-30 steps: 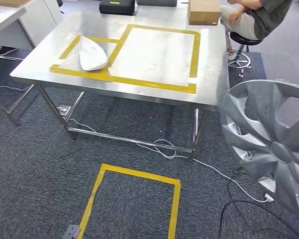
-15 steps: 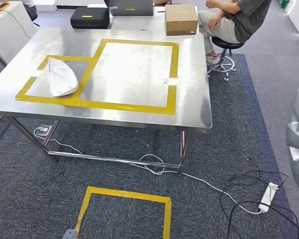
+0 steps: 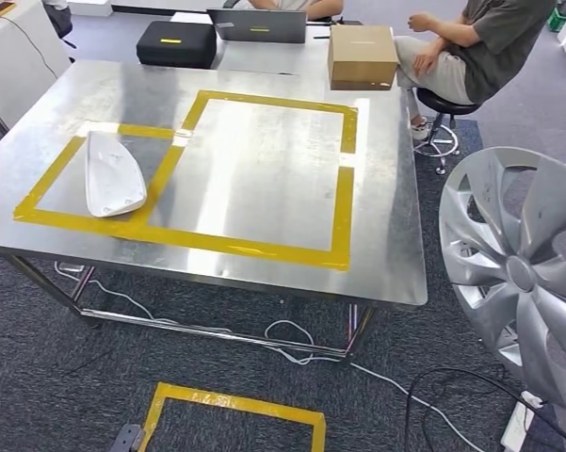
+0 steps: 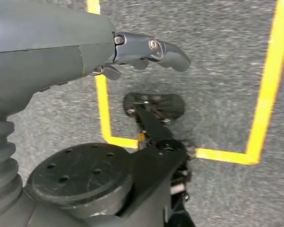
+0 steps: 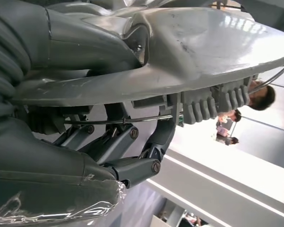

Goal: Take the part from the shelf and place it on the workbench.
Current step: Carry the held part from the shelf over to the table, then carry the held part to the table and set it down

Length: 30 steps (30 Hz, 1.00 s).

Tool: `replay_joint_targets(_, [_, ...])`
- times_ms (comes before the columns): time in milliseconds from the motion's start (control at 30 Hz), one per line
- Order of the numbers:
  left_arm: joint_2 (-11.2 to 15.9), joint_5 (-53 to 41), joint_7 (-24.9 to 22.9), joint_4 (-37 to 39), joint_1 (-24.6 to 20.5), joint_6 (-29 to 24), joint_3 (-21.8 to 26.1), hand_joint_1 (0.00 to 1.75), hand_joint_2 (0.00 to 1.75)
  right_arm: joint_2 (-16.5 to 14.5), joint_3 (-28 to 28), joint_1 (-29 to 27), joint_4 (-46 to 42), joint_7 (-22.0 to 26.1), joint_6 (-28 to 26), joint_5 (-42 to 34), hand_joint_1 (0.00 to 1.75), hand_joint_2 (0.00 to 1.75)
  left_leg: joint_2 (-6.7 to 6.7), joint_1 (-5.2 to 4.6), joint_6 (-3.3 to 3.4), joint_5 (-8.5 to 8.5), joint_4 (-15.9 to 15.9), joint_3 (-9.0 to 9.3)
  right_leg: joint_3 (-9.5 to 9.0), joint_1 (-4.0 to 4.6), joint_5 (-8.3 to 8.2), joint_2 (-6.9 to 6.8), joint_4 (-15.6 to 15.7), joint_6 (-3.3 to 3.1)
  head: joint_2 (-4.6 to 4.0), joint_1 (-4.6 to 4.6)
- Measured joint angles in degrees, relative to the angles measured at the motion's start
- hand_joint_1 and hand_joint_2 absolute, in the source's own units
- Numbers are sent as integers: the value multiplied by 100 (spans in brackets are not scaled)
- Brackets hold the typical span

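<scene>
Camera's swung back toward the workbench (image 3: 386, 235) – hubcap (image 3: 521, 273) is in view again, gripped at its rim by the right hand (image 5: 108, 118), left hand (image 4: 97, 47) hanging empty, so placing's next.

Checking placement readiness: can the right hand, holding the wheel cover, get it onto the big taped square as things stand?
Probably yes: the large taped square lies bare, though the wheel cover hangs beyond the workbench edge.

Place: my test lab or workshop.
Signs: steel workbench (image 3: 394, 254) taped yellow, grey carpet (image 3: 45, 377), loose cables (image 3: 294, 339), laptop (image 3: 260, 25).
</scene>
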<state>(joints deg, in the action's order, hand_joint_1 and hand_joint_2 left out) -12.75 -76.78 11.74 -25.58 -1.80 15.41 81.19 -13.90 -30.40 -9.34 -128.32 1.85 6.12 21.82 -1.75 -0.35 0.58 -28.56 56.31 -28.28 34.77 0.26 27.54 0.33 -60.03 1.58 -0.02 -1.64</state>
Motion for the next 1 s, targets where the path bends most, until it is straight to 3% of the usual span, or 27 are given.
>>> replay_joint_targets(33, [-2, -2, 2, 1, 2, 3, 7, 0, 175, 16, 20, 13, 18, -5, -2, 10, 175, 175, -10, 0, -30, -38, 4, 29, -8, 15, -227, 4, 94, -28, 0, -3])
replay_joint_targets(133, [4, -8, 7, 1, -18, -19, 13, 0, 175, 57, 81, 39, 43, -19, -22, 52, 175, 175, -7, -5, -17, -42, -11, 65, -50, 19, -332, 28, 166, 32, 0, -19])
replay_joint_targets(167, [7, -8, 8, 1, -28, -32, 12, 0, 175, 69, 98, 45, 47, -26, -35, 61, 175, 175, -4, -5, -9, -41, -46, 81, -44, 19, -333, 31, 171, 44, 0, -25])
replay_joint_targets(333, [36, -16, 13, 1, -41, -30, 11, 0, 175, 133, 140, 65, 87, -114, -48, -113, 175, 175, 9, -6, -69, -79, -158, 131, -46, 18, -294, 43, 177, -24, 0, -25])
replay_joint_targets(567, [85, -63, 72, 1, -25, -24, 13, 0, 175, 287, 148, 109, 192, -126, -64, -96, 175, 175, 12, -10, -101, -66, -165, 130, -52, 17, -305, 43, 182, -42, 0, -22])
replay_joint_targets(633, [108, -91, 161, 7, -23, 9, 10, 0, 175, 355, 148, 140, 229, -151, -72, -61, 175, 175, 15, -24, -53, -66, -159, 129, -64, -6, -336, 47, 230, -1, 0, -22])
replay_joint_targets(733, [169, -146, 350, 54, -20, 68, 3, 0, 175, 516, 140, 214, 351, -229, -50, -61, 175, 175, 22, -30, 87, -38, -307, 165, -49, -28, -453, 49, 219, 103, 0, -25])
replay_joint_targets(767, [186, -163, 381, 75, -12, 69, 0, 0, 175, 580, 137, 254, 413, -250, -43, -51, 175, 175, 24, -18, 116, -39, -364, 206, -11, -26, -453, 41, 143, 129, -1, -12])
replay_joint_targets(833, [214, -187, 403, 116, 12, 60, -4, 0, 175, 696, 133, 346, 546, -289, -40, -6, 175, 175, 39, 10, 136, -69, -399, 305, 215, -38, -273, 28, -250, 173, -2, 17])
replay_joint_targets(933, [267, -201, 419, 166, 34, 46, -2, 0, 175, 809, 133, 419, 724, -321, -44, 68, 175, 175, 62, 41, 100, -169, -400, 435, 837, -97, 83, 23, -1278, 245, -2, 32])
replay_joint_targets(967, [277, -203, 422, 183, 41, 45, -2, 0, 175, 834, 133, 422, 774, -325, -43, 84, 175, 175, 62, 65, 66, -217, -399, 498, 947, -126, 74, 19, -1375, 278, -2, 33])
replay_joint_targets(1000, [282, -206, 423, 202, 52, 45, -3, 0, 175, 855, 133, 425, 816, -328, -43, 92, 175, 175, 60, 99, 21, -274, -398, 579, 944, -157, -11, 13, -1246, 324, -2, 33])
